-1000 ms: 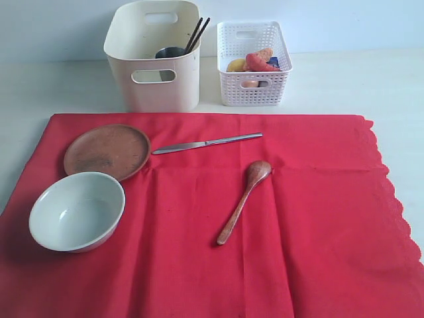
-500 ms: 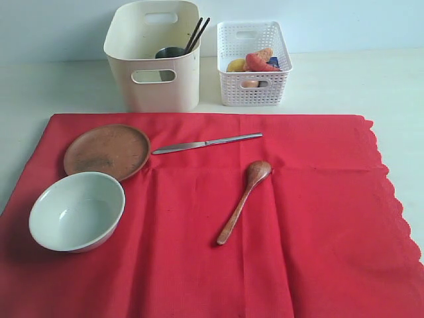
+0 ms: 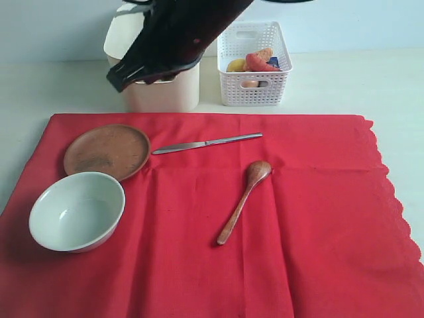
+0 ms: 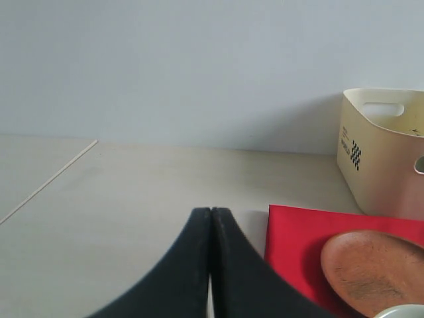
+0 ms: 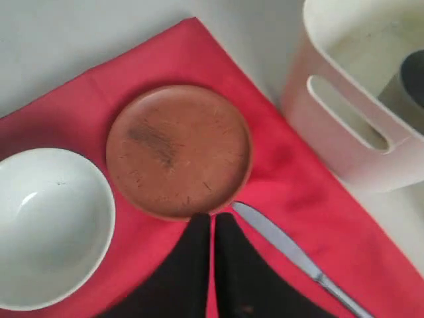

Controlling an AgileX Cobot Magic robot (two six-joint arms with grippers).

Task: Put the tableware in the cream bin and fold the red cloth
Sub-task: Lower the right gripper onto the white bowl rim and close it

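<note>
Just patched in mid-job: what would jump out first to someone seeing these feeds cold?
The large bright red fabric cloth fills most of the table, with a round brown plate, pale green-white bowl, steel table knife and brown wooden spoon lying on it. A dark arm hangs across the tall cream plastic bin behind, its right tool shut, pointing toward the plate and knife.

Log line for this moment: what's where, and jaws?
on cloth: plate, bowl, knife, spoon | cloth: unfolded | right jaws: shut, empty, raised, pointing toward plate | left jaws: shut, empty
</note>
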